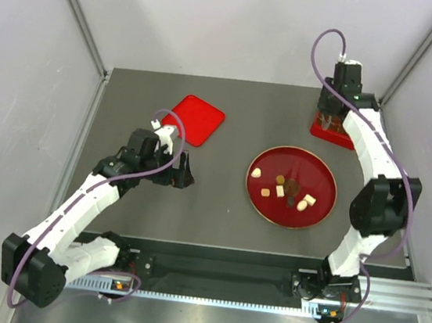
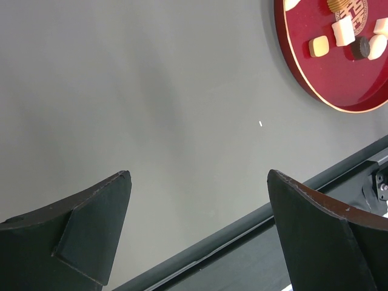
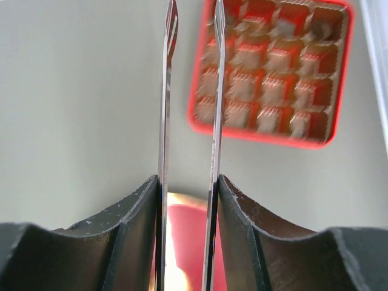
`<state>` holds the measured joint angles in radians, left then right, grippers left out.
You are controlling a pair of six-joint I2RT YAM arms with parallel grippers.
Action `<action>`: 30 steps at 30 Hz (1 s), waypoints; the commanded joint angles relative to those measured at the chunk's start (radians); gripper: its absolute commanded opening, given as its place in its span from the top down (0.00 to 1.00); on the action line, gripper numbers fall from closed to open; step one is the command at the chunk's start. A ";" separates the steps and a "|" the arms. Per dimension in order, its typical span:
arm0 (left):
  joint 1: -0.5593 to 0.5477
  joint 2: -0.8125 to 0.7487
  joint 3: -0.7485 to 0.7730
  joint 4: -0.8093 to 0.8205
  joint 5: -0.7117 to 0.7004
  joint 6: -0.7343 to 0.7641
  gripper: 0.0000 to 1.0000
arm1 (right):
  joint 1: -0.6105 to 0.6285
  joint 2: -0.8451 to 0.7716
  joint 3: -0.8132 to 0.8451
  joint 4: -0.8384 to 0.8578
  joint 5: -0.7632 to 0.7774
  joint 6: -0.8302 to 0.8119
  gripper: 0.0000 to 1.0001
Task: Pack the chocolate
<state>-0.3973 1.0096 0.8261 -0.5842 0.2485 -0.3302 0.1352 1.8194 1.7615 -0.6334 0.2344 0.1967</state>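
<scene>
We see the chocolate [image 1: 280, 191] loose on the red plate [image 1: 316, 167], right of bench [image 2: 151, 91] centre. Our right end effector [image 3: 188, 180] clamps the tongs [image 3: 165, 91] (blades apart) over the red tray [image 3: 254, 134] by the far right corner. Our left end effector [image 2: 199, 176] gapes wide over the bench's left half.

A lab robot cell: plain pale wall panels [image 1: 25, 44] in metal framing enclose a matte grey surface [image 1: 231, 104], two white robot arms [image 1: 76, 211] bolted by a slotted aluminium rail [image 1: 222, 301] at bottom.
</scene>
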 commanded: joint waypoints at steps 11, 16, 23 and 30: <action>-0.003 -0.036 -0.004 0.024 0.005 0.005 0.01 | 0.309 -0.477 -0.520 -0.100 -0.053 0.090 0.59; -0.003 -0.034 -0.004 0.024 0.005 0.005 0.01 | 0.389 -0.551 -0.638 -0.117 -0.075 0.152 0.58; -0.003 -0.028 -0.004 0.024 0.002 0.005 0.01 | 0.438 -0.634 -0.749 -0.141 -0.064 0.210 0.57; -0.003 -0.025 -0.004 0.024 -0.006 0.003 0.01 | 0.458 -0.674 -0.789 -0.158 -0.034 0.225 0.54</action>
<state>-0.3973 0.9920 0.8257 -0.5842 0.2474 -0.3302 0.5739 1.1831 0.9745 -0.7921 0.1711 0.3981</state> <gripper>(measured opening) 0.991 0.460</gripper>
